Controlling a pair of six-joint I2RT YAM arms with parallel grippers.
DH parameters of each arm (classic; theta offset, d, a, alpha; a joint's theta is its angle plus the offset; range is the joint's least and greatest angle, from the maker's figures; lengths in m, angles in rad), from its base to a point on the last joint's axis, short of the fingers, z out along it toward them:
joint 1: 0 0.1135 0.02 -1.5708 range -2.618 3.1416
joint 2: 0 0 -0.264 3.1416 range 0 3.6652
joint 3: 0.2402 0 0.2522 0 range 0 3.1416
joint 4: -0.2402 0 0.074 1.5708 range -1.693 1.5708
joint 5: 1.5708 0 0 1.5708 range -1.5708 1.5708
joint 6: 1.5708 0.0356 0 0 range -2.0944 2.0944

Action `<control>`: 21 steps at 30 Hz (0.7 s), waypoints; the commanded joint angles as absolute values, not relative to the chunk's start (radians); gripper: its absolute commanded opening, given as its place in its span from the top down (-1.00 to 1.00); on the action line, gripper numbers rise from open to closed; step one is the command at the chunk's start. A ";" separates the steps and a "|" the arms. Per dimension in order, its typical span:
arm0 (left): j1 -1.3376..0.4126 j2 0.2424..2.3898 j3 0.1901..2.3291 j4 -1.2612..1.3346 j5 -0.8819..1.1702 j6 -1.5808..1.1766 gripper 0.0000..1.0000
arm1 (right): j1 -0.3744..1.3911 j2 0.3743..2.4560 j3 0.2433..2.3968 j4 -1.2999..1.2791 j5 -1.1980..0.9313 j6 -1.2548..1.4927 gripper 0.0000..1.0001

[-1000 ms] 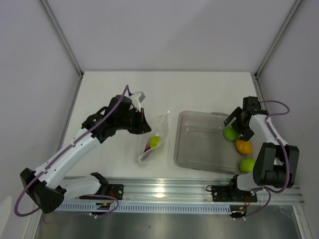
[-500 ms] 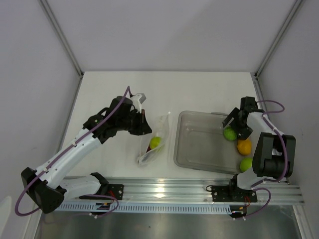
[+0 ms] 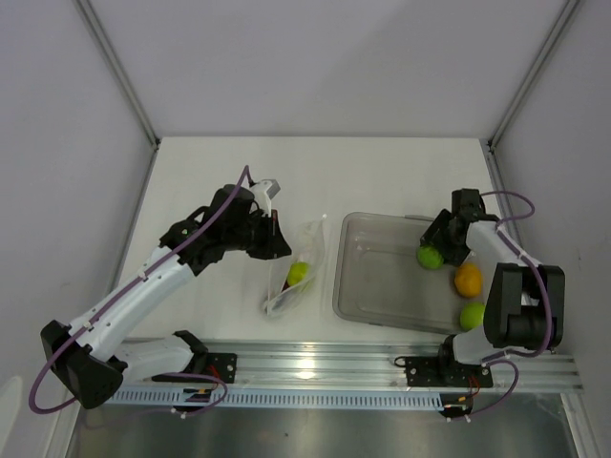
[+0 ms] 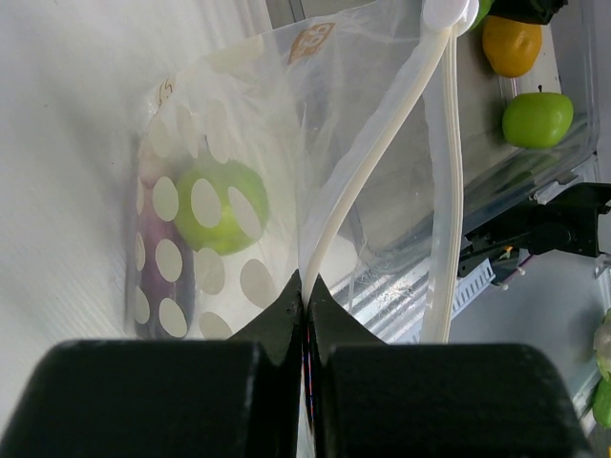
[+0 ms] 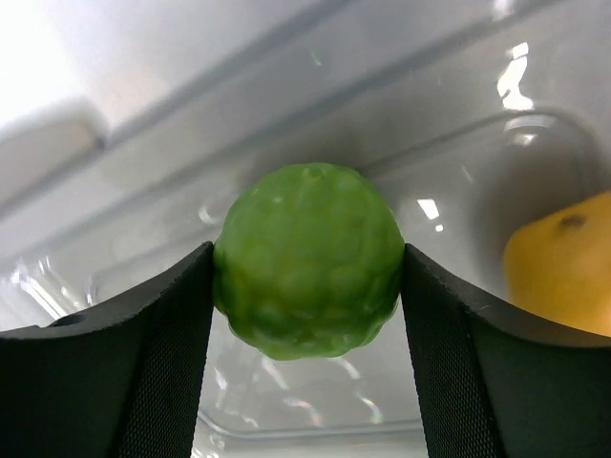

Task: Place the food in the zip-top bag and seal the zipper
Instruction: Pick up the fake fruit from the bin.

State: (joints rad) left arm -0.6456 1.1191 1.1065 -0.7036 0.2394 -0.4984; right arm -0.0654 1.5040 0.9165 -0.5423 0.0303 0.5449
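The bag [image 3: 294, 272] lies left of centre in the top view, between the left gripper [image 3: 275, 239] and the tub [image 3: 382, 286]. The pear [image 3: 298, 273] and eggplant [image 3: 284, 283] are already inside it. The left fingers are clenched on 1 lip of the mouth, right at the zipper [image 4: 377, 172]. The wrist view shows the zipper parting into 2 pale strips, so the mouth gapes.

The film looks thin, limp and slick. It would likely fold or slip unless pinched at the stiffer strip, as it is here.

At centre right, the right gripper [image 3: 434, 250] grasps the green fruit [image 5: 307, 258] over the tub's upper right corner. The fruit seems light, hard and round, apt to roll from a loose pinch. The orange [image 3: 468, 280] and apple [image 3: 473, 315] sit just below it, at the tub's right side.

The tub's left wall stands between fruit and bag, so the fruit should go over it. The table [image 3: 382, 172] toward the top of the frame gives swinging room.
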 commanded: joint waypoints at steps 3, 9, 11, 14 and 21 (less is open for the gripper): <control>-0.647 1.118 1.101 -0.680 0.238 -0.508 0.99 | -0.003 1.321 0.877 -0.577 0.012 0.563 0.59; -0.649 1.118 1.101 -0.683 0.230 -0.508 0.99 | 0.133 1.125 0.880 -0.661 0.012 0.629 0.59; -0.647 1.118 1.101 -0.683 0.230 -0.509 0.99 | 0.170 1.060 0.893 -0.692 0.014 0.652 0.58; -0.649 1.120 1.103 -0.686 0.226 -0.509 0.99 | 0.254 1.007 0.926 -0.727 0.012 0.695 0.58; -0.647 1.118 1.098 -0.690 0.216 -0.518 0.99 | 0.550 0.996 1.084 -0.770 0.149 0.822 0.56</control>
State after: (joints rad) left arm -0.6456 1.1194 1.1049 -0.7040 0.2268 -0.4999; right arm 0.4519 1.0061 0.9848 -0.7525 0.0616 0.7326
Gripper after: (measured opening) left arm 0.008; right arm 0.720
